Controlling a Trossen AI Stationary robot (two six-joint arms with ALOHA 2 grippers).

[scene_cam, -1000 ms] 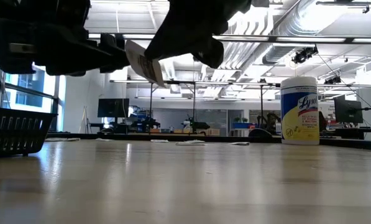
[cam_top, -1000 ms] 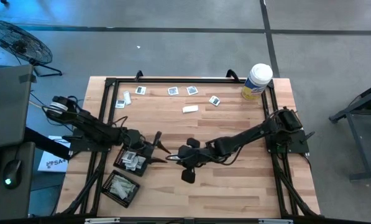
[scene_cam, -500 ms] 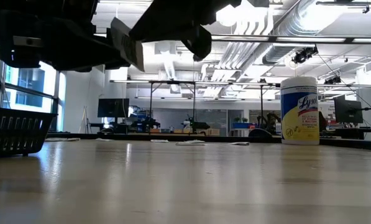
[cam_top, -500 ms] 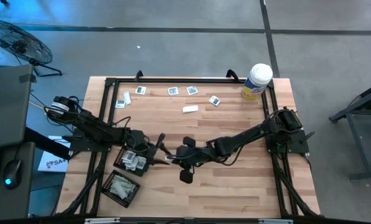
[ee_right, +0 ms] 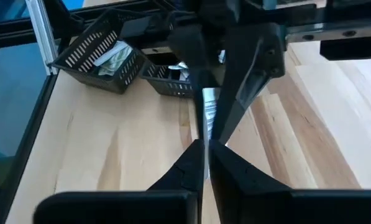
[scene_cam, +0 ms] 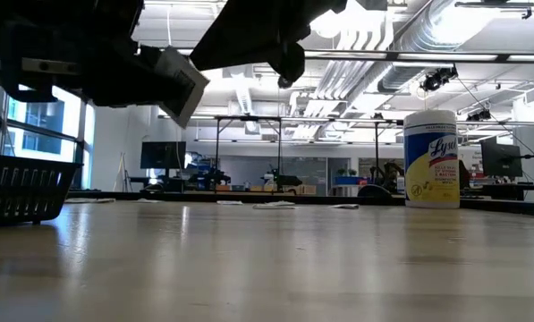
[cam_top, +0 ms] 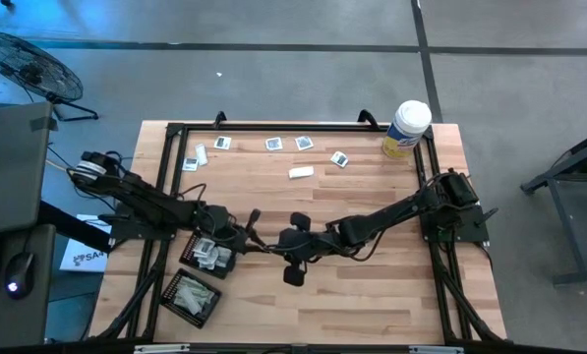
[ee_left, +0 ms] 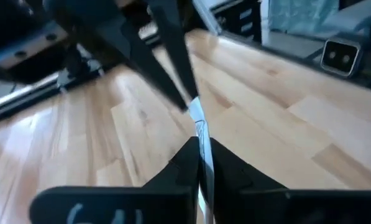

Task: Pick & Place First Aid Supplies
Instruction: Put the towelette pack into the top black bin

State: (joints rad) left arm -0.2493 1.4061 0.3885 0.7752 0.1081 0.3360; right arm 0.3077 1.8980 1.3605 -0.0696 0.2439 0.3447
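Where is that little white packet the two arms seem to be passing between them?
In the high view the packet is above the table's middle-left, pinched between the left tool and right tool, just right of the nearer mesh tray.

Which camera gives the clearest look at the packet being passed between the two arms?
The left wrist view: the packet stands edge-on between the left end effector and the right end effector. The right wrist view shows it similarly, the low view as a tilted flap, the high view barely.
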